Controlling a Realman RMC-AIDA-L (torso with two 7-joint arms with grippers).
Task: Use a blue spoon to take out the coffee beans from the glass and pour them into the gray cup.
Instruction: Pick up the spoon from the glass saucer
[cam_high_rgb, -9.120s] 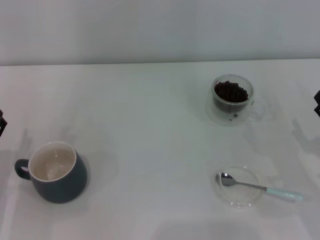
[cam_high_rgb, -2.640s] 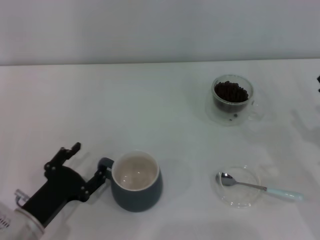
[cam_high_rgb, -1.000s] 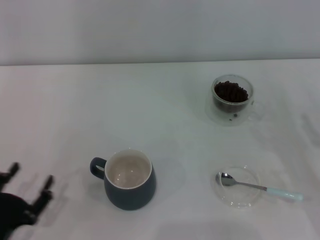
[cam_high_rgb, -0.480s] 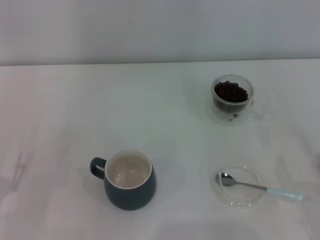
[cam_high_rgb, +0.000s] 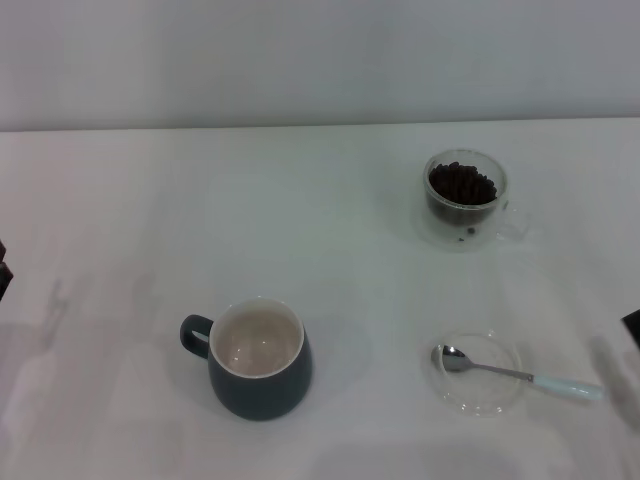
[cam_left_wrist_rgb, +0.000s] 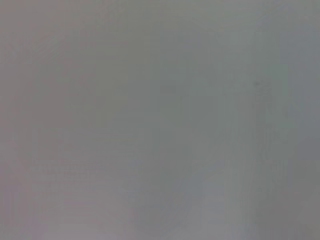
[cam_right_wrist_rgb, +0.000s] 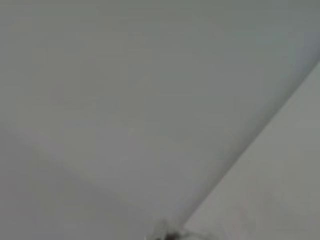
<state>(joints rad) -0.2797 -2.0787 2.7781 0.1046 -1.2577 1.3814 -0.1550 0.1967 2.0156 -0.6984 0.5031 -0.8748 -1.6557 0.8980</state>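
Observation:
The gray cup (cam_high_rgb: 258, 360) stands upright at the front centre-left, its cream inside empty and its handle pointing left. The glass (cam_high_rgb: 466, 198) with the heap of coffee beans (cam_high_rgb: 461, 183) stands at the back right. The blue spoon (cam_high_rgb: 520, 376) lies across a flat glass saucer (cam_high_rgb: 478, 373) at the front right, with its bowl in the saucer and its pale blue handle pointing right. Only a dark sliver of my left gripper (cam_high_rgb: 3, 270) shows at the left edge. A dark tip of my right gripper (cam_high_rgb: 633, 328) shows at the right edge, just beyond the spoon's handle.
Everything stands on a white table (cam_high_rgb: 320, 250) that meets a pale wall at the back. The left wrist view shows only plain grey surface; the right one also shows a diagonal edge and a small dark thing at the bottom.
My left arm let go of the gray cup after moving it toward the centre and has drawn back to the left edge. My right gripper's tip has come in at the right edge.

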